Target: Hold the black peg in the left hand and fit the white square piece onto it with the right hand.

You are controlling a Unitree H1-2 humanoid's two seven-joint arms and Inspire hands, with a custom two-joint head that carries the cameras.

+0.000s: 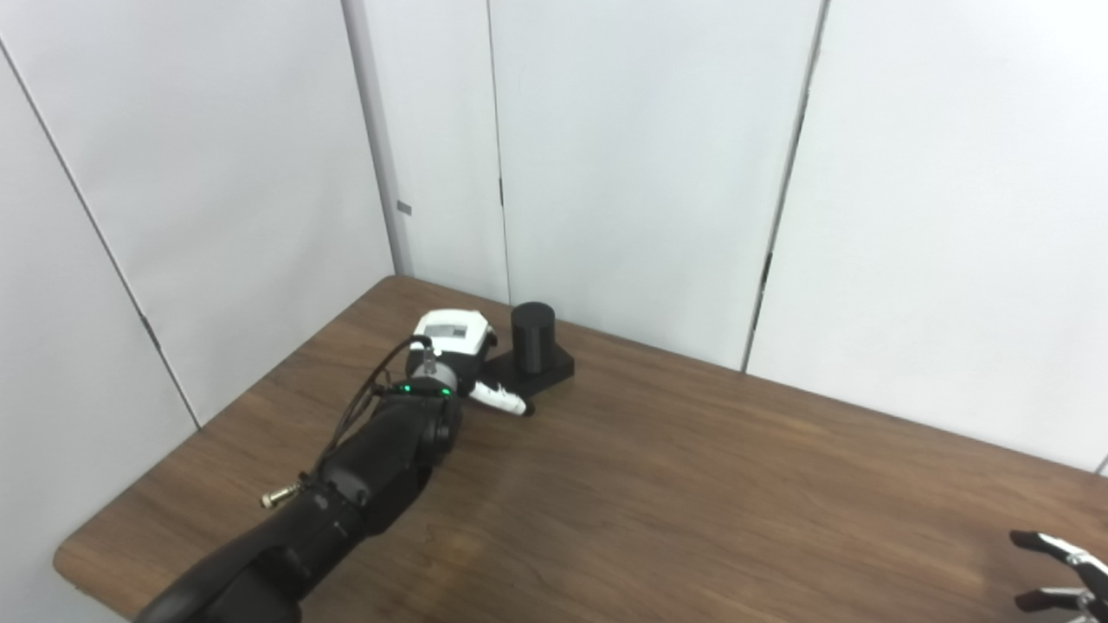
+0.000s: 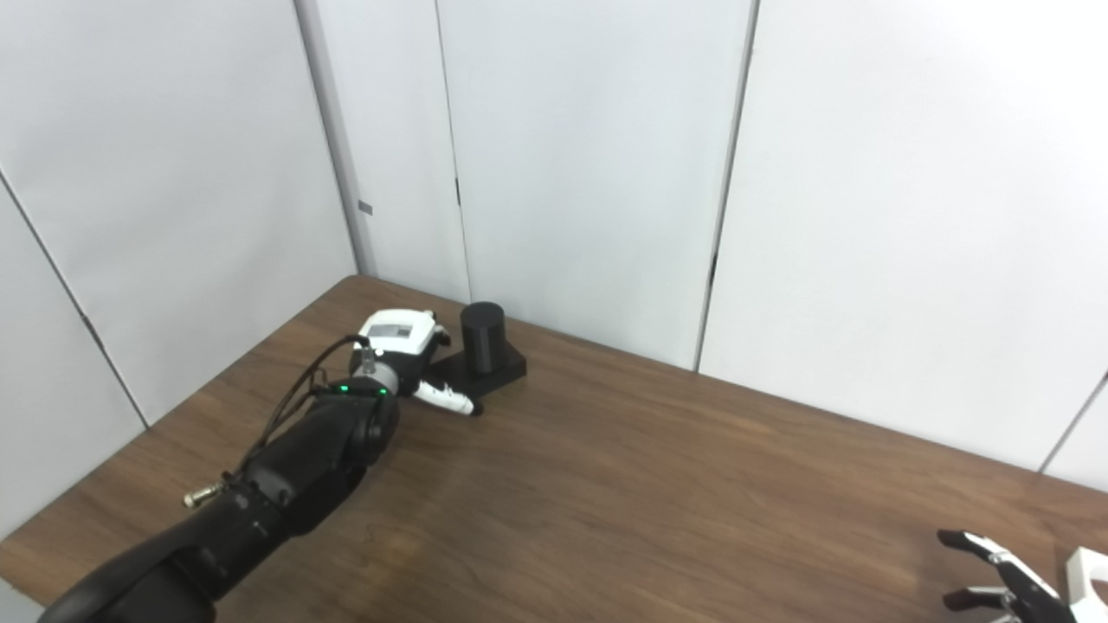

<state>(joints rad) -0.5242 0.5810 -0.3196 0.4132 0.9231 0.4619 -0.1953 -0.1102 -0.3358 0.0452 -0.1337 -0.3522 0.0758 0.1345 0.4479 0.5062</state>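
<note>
The black peg point(image 1: 531, 336) is a short upright cylinder on a square black base point(image 1: 550, 370), standing near the table's far left corner. My left hand point(image 1: 459, 346) reaches to it from the left and sits right against the base, its thumb point(image 1: 500, 399) stretched along the near side; I cannot see whether the fingers grip it. My right hand point(image 2: 1004, 581) hovers at the bottom right corner with fingers part shut. The white square piece point(image 2: 1089, 573) shows only partly at the right edge of the right eye view, just beside that hand.
The brown wooden table point(image 1: 675, 484) ends at a rounded corner at the near left. White wall panels point(image 1: 640, 164) stand close behind the peg.
</note>
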